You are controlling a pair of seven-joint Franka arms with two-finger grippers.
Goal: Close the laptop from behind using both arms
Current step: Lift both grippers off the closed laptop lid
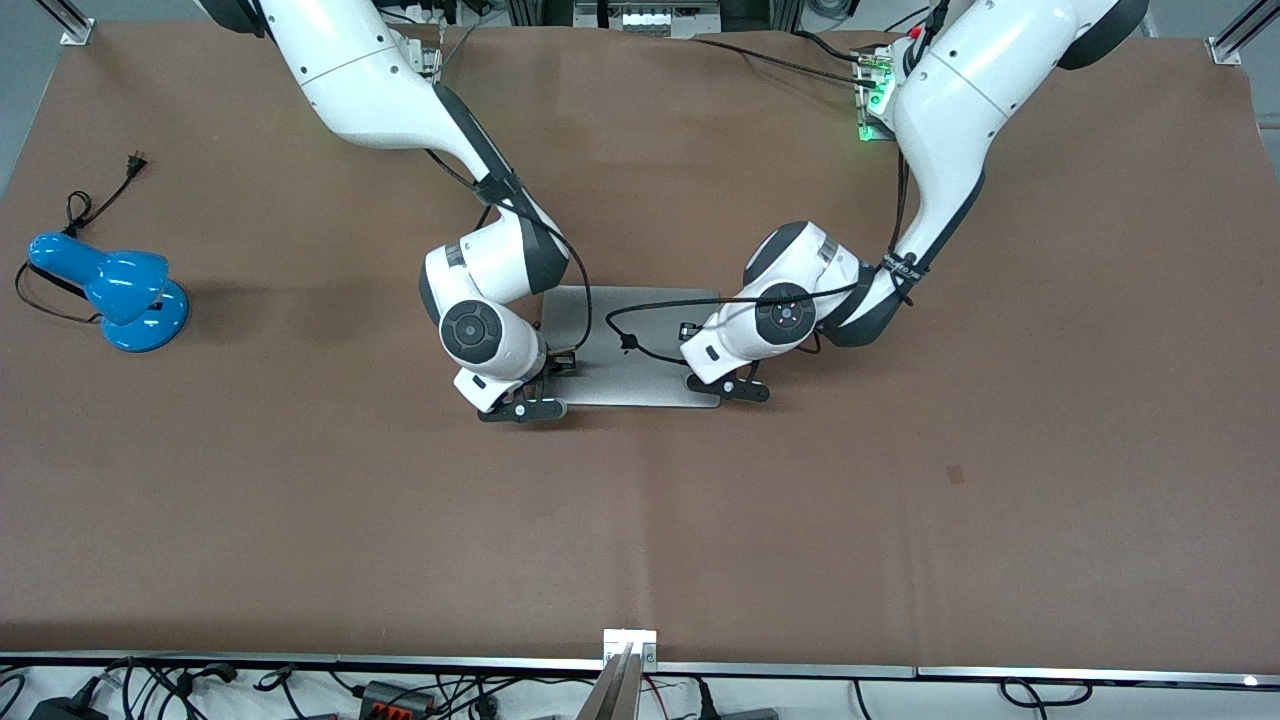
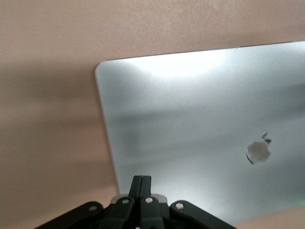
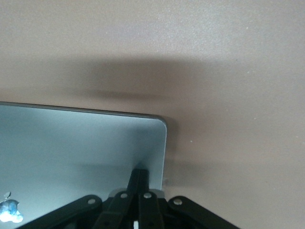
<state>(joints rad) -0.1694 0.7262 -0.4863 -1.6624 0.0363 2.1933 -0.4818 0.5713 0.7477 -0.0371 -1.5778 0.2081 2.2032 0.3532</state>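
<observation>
The grey laptop (image 1: 622, 385) lies flat on the brown table with its lid down, and the apple logo (image 2: 258, 151) faces up. My left gripper (image 1: 688, 330) is shut, its fingertips (image 2: 142, 178) moving just above the lid by a corner toward the left arm's end. The right gripper (image 1: 560, 363) is shut too. Its fingertips (image 3: 139, 172) sit on the lid (image 3: 71, 143) close to the corner at the right arm's end. Neither gripper holds anything.
A blue desk lamp (image 1: 118, 293) with a black cord lies on the table toward the right arm's end. A black cable (image 1: 640, 348) from the left arm hangs over the lid. Brown tabletop (image 1: 640, 520) stretches on toward the front camera.
</observation>
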